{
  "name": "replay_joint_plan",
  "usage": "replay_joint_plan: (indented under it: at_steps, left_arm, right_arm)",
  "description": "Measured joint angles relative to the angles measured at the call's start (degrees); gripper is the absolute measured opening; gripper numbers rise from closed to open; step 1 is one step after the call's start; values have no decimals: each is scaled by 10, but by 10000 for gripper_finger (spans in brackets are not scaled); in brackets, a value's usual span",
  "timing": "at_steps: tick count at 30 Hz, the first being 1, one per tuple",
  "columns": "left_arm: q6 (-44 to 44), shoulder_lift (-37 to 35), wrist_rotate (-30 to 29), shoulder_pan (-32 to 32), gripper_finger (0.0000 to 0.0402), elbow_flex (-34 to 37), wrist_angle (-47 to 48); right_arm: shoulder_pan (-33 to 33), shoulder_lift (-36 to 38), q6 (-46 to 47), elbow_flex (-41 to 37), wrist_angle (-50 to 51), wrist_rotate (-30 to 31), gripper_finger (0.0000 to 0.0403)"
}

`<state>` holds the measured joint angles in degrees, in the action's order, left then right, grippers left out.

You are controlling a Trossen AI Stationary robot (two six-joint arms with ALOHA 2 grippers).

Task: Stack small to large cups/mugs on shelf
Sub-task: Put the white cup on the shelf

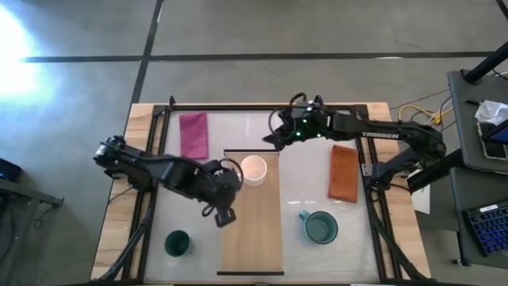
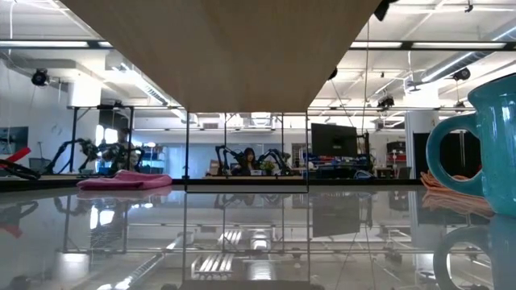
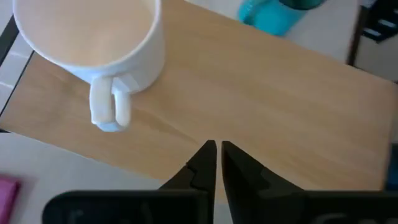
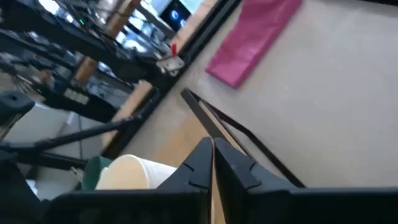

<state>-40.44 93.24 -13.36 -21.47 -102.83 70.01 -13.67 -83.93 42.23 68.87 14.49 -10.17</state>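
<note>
The light-wood shelf (image 1: 252, 230) lies lengthwise in the middle of the table. The cream-white mug (image 1: 254, 169) stands upright on its far end, handle (image 3: 109, 111) toward my left gripper. The teal mug (image 1: 321, 228) stands on the table right of the shelf, and the small dark green cup (image 1: 177, 243) stands left of it. My left gripper (image 1: 225, 215) hovers shut at the shelf's left edge, near side of the white mug (image 3: 93, 43). My right gripper (image 1: 271, 141) is shut just beyond the shelf's far end, close to the white mug (image 4: 134, 174).
A folded pink cloth (image 1: 193, 134) lies at the far left of the table and a folded orange cloth (image 1: 344, 173) at the right, beyond the teal mug. In the low view the shelf (image 2: 226, 48) spans overhead and the teal mug (image 2: 484, 133) stands close on the right.
</note>
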Motion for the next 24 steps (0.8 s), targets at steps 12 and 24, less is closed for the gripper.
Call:
replay_joint_plan:
  at_steps: [12, 24]
  left_arm:
    - [-43, 14, -87, 10, 11, 76, -10]
    - [-38, 13, -112, 51, 11, 104, -25]
  right_arm:
    - [53, -42, -28, 49, 90, 25, 9]
    - [86, -31, -18, 49, 96, 27, 9]
